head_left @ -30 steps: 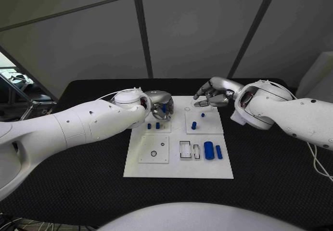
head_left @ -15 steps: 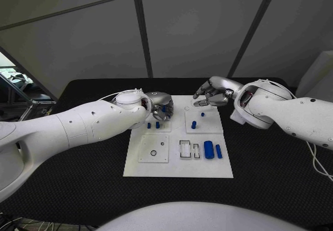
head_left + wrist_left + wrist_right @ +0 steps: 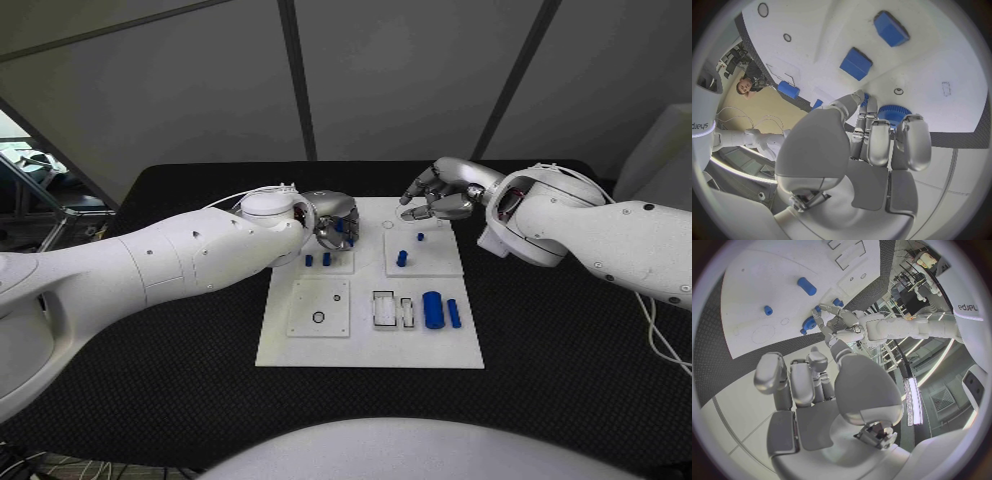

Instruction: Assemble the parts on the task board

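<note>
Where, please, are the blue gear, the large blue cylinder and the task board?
blue gear (image 3: pixel 893 113): left wrist view, its toothed rim.
large blue cylinder (image 3: pixel 433 311): head view, mid-body.
task board (image 3: pixel 372 352): head view, bare near edge.

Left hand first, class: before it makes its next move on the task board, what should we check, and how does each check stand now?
1. Left hand holds a part: ok; its fingers close round a blue ridged round part.
2. Part over the task board: ok; white plate lies under it in the left wrist view.
3. Part lined up with its seat: cannot tell; the fingers hide what is beneath.
4. Right hand out of the way: ok; it hangs over the board's far right corner, apart from the left hand, holding nothing.
5. Neighbouring blue pegs upright: ok.
</note>
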